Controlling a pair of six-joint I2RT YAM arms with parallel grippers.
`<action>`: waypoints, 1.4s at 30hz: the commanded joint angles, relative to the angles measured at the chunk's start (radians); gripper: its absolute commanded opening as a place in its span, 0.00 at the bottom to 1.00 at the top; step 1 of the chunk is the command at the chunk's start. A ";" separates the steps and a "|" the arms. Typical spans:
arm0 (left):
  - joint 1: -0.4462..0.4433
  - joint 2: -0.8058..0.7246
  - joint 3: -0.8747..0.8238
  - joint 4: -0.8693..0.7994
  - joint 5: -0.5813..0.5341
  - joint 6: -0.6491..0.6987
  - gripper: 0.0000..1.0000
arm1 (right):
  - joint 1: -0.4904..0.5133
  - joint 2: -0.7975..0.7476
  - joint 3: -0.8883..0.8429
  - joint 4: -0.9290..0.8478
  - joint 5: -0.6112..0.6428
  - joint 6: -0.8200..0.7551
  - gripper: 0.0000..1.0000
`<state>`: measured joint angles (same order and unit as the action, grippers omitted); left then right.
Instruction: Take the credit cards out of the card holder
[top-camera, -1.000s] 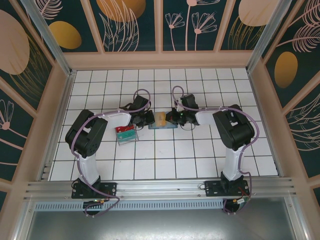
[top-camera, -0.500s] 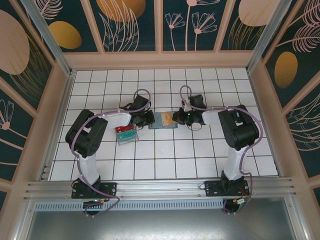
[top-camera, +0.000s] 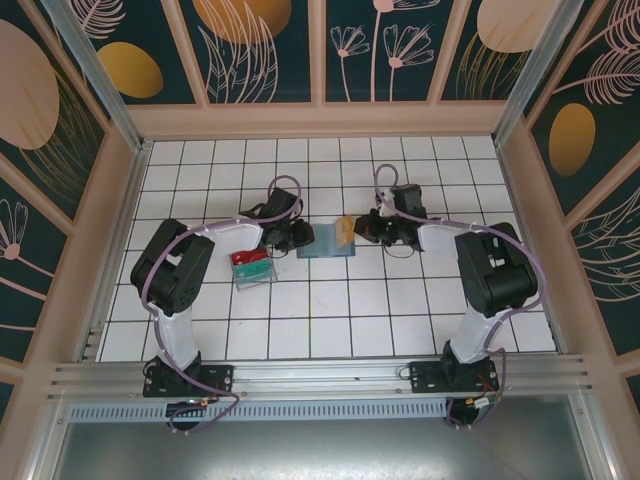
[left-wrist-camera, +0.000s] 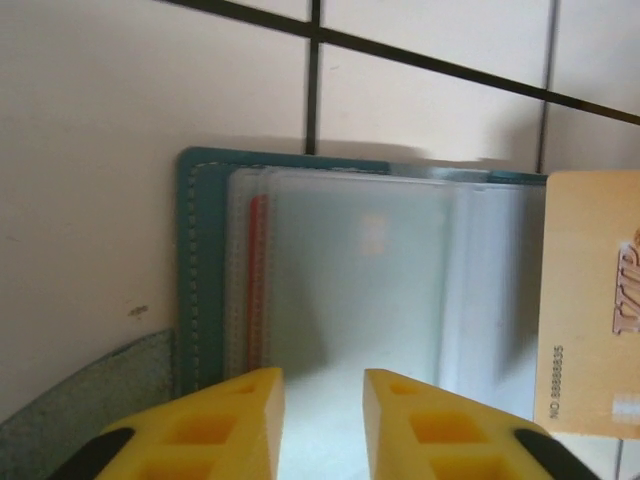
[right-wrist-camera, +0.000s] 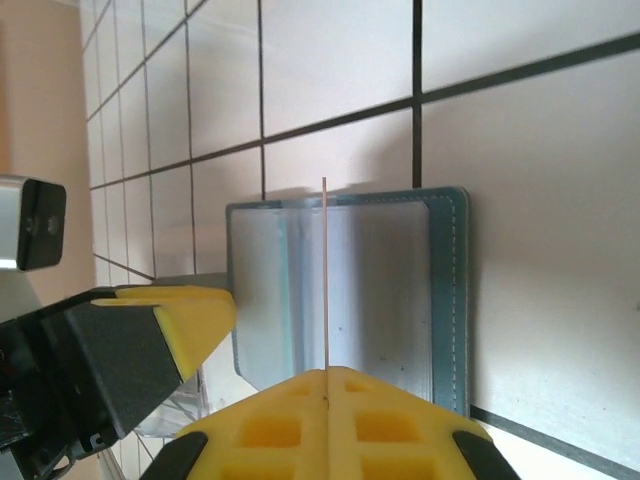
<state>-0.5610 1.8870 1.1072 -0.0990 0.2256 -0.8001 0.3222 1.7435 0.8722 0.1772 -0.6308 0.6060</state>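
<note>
The right pincer (right-wrist-camera: 325, 385) is clamped flat on the yellow-orange card (right-wrist-camera: 324, 280). Its wrist camera sees the card edge-on, as a thin line rising from between the closed yellow fingers. Gripping the two faces lets the arm slide the card along its own plane, which I judge is the way to draw it from a snug pocket. The card stands over the open card holder (left-wrist-camera: 200, 280), toward its right half. Most of its face is exposed, though I cannot tell whether its lower edge is free of the sleeve. At the holder's opposite end the left pincer (left-wrist-camera: 322, 400) has its fingers a little apart and low over the clear pockets. It seems to be there to pin the soft sleeve so it does not follow the pull. A red card (left-wrist-camera: 257, 290) is tucked behind the frosted plastic near the stitched teal border, so I judge the task about half done. The holder lies flat on the tiled tabletop (top-camera: 330, 310) between the two arms. A clear tray (top-camera: 252, 268) with coloured contents sits just to its left, apart from it.
</note>
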 joint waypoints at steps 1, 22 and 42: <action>0.003 -0.075 0.017 0.069 0.061 -0.068 0.34 | -0.015 -0.068 -0.009 0.033 -0.023 0.007 0.00; 0.027 -0.146 -0.174 0.684 0.309 -0.417 0.36 | -0.054 -0.137 -0.111 0.438 -0.271 0.277 0.00; 0.028 -0.128 -0.170 0.711 0.345 -0.430 0.22 | -0.023 -0.095 -0.067 0.443 -0.300 0.272 0.00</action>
<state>-0.5373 1.7588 0.9348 0.5697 0.5465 -1.2251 0.2909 1.6367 0.7792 0.5819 -0.9001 0.8749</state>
